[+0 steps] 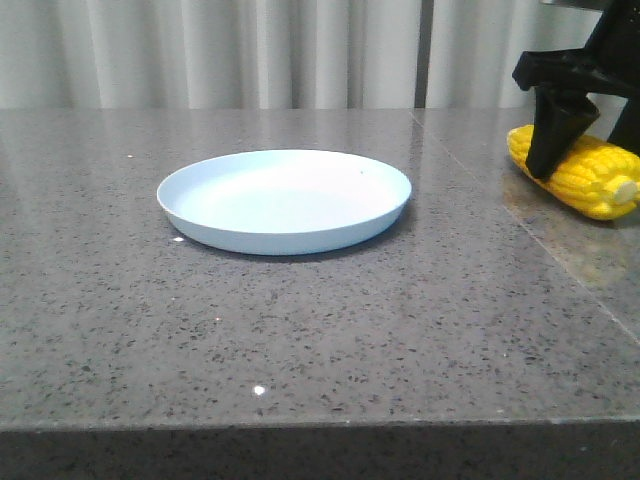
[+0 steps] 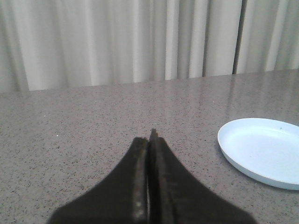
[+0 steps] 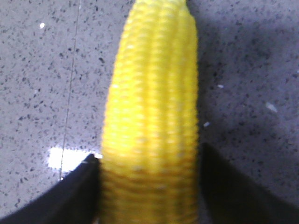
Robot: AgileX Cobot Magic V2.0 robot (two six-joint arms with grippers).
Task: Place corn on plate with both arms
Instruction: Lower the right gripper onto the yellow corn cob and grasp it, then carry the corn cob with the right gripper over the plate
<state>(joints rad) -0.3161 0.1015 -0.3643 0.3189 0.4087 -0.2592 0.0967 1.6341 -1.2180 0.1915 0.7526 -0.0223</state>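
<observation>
The yellow corn [image 1: 592,180] lies on the grey stone table at the far right, its pale stub end pointing toward the front. My right gripper [image 1: 546,165] comes down over its far half. In the right wrist view the corn [image 3: 152,102] fills the gap of the right gripper [image 3: 149,161], with a black finger [image 3: 77,191] pressed against each side. The pale blue plate [image 1: 285,240] sits empty at the table's middle, well left of the corn. My left gripper [image 2: 149,137] is shut and empty, high over bare table, with the plate [image 2: 261,154] off to its side. The left gripper is out of the front view.
The speckled grey table [image 1: 300,340] has a seam line [image 1: 520,235] running between the plate and the corn. Pale curtains [image 1: 250,50] hang behind the table's far edge. The table's front edge [image 1: 320,425] is near the camera.
</observation>
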